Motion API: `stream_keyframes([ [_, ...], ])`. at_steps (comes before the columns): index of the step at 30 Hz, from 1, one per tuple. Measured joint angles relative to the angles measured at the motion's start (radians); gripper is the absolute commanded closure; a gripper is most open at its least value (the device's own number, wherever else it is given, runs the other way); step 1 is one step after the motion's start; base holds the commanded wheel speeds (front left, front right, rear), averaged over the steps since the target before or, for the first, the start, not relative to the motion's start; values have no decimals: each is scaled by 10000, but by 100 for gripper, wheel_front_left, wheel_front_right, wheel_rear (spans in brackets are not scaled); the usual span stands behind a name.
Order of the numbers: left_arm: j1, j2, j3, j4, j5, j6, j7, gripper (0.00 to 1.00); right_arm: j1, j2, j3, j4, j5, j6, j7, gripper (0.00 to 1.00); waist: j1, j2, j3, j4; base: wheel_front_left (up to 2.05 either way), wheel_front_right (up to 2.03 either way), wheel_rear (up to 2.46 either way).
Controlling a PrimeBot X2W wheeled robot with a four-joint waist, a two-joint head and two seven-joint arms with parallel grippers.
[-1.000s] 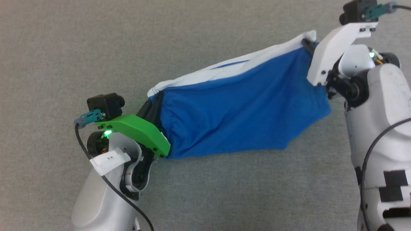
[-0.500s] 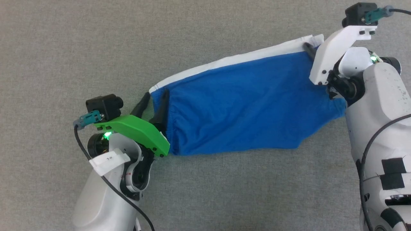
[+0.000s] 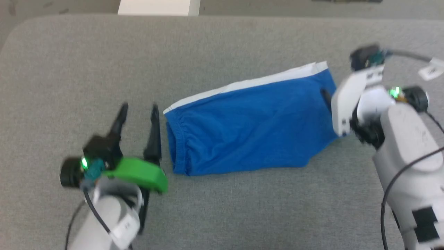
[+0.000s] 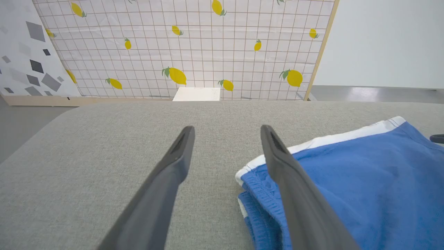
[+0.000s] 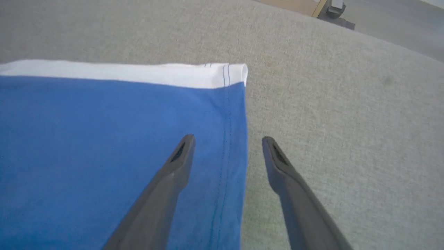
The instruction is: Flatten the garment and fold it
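A: How did the left gripper (image 3: 138,105) stand?
B: Fingers apart, empty, just beside the waistband of the garment (image 3: 249,128).
A: And the right gripper (image 5: 228,139)?
B: Spread too, straddling the leg hem. The garment lay on the grey table (image 3: 222,48).

- My head camera is looking down on the desk (image 3: 225,215).
- The right wrist camera is sitting low and close, the left one is looking out across the table, both sharing the garment (image 4: 364,180) with it.

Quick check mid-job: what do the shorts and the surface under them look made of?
The shorts: soft matte knit, probably cotton or a blend; it lies limp, with a gathered waistband and a double-stitched hem. The surface: grey matte woven fabric covering, coarse weave visible; what lies beneath cannot be told.
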Motion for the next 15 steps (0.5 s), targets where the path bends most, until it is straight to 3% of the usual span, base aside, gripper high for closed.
stream_keyframes([
  [5,786,-67,-178,-359,-33,201,242,0,848,-211,125,-667,-198,0,1091,0,0,0,-429,-83,0,0,0],
  [15,774,-134,-502,-587,-88,232,527,0,1114,17,-115,-832,-982,-2,1398,0,0,0,9,244,0,0,0],
])
